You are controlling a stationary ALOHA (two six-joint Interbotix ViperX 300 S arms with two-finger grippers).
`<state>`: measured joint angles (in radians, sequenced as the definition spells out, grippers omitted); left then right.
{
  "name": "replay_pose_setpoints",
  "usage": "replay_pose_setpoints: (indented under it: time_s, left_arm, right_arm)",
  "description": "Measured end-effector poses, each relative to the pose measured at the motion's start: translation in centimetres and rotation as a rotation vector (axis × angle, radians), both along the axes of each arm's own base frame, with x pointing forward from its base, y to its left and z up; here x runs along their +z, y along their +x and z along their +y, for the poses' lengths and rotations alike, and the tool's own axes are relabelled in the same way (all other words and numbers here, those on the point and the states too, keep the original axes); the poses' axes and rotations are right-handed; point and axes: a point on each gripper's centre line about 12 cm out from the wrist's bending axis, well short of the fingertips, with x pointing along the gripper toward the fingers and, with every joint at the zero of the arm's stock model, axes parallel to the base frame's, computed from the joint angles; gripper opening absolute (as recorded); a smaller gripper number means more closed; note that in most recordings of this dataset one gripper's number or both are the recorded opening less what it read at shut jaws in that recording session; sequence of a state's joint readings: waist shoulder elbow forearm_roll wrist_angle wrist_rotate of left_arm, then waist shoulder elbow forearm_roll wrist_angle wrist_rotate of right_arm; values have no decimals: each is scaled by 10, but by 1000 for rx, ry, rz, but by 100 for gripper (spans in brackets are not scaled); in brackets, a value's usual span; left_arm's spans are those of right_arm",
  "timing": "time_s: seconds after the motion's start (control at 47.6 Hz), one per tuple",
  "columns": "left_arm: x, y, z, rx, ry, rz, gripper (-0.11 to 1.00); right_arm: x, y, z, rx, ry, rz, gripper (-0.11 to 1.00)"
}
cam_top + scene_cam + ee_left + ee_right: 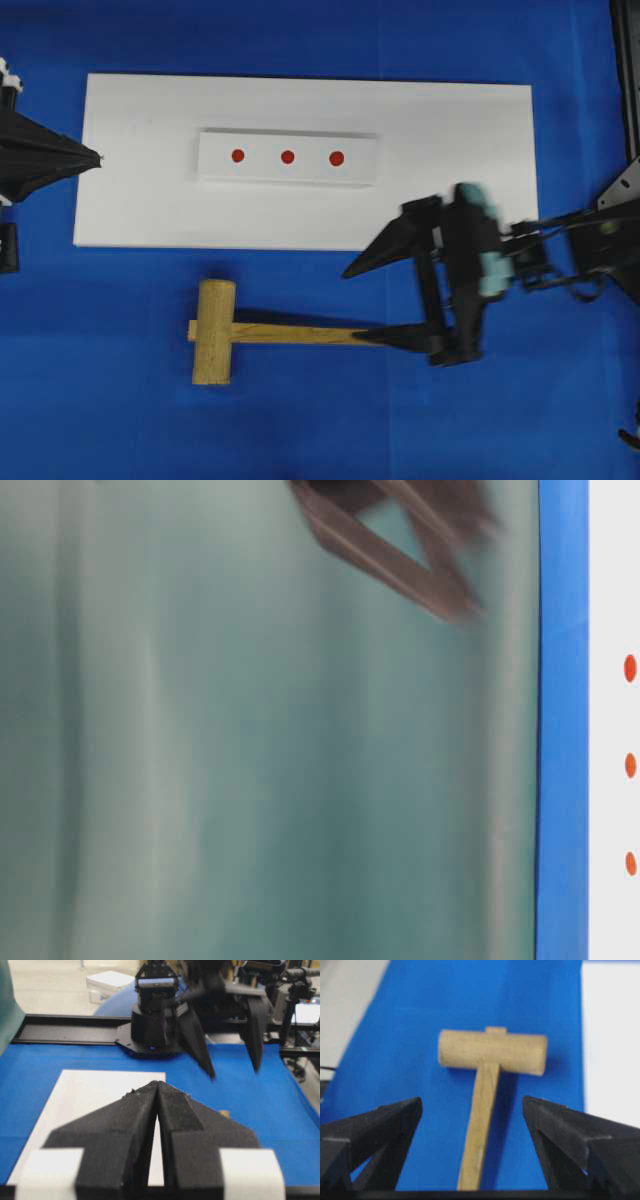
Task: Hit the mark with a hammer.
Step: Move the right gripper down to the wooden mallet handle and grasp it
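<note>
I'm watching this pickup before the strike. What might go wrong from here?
The right gripper is open well above the far end of the hammer handle, so a grasp there may let the heavy head droop or twist. The three red marks sit close together, so a tilted swing could hit the wrong one.

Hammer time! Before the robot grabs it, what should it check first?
1. Right hand open: ok, fingers spread wide.
2. Hammer handle between the fingers: ok in the right wrist view; the handle runs up the gap.
3. Fingers touching the handle: not yet, blue cloth shows on both sides.
4. Hammer lying flat and free: ok, on the cloth below the white board.
5. Red marks uncovered: ok, three dots show on the white block.
6. Left hand out of the way: ok, shut at the board's left edge.
</note>
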<state>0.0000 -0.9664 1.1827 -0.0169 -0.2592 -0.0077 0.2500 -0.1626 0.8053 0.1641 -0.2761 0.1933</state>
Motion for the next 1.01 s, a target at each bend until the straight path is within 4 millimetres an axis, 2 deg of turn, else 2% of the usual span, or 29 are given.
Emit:
replay_pose_setpoints:
  time_s: [0.252, 0.609, 0.903, 0.966, 1.008]
  left_arm:
    - [-1, 0, 0, -2, 0, 2, 0]
    - [-5, -1, 0, -2, 0, 14, 0]
    - [-8, -1, 0, 0, 0, 34, 0]
    - [-8, -1, 0, -2, 0, 35, 0]
    - [-8, -1, 0, 0, 0, 37, 0]
  right_arm:
    - [-50, 44, 19, -58, 64, 85, 90]
    - [-110, 74, 29, -128, 94, 161, 90]
    - [-131, 79, 37, -133, 95, 208, 89]
    - [-131, 79, 37, -133, 97, 211, 85]
    - [-131, 79, 37, -131, 94, 214, 79]
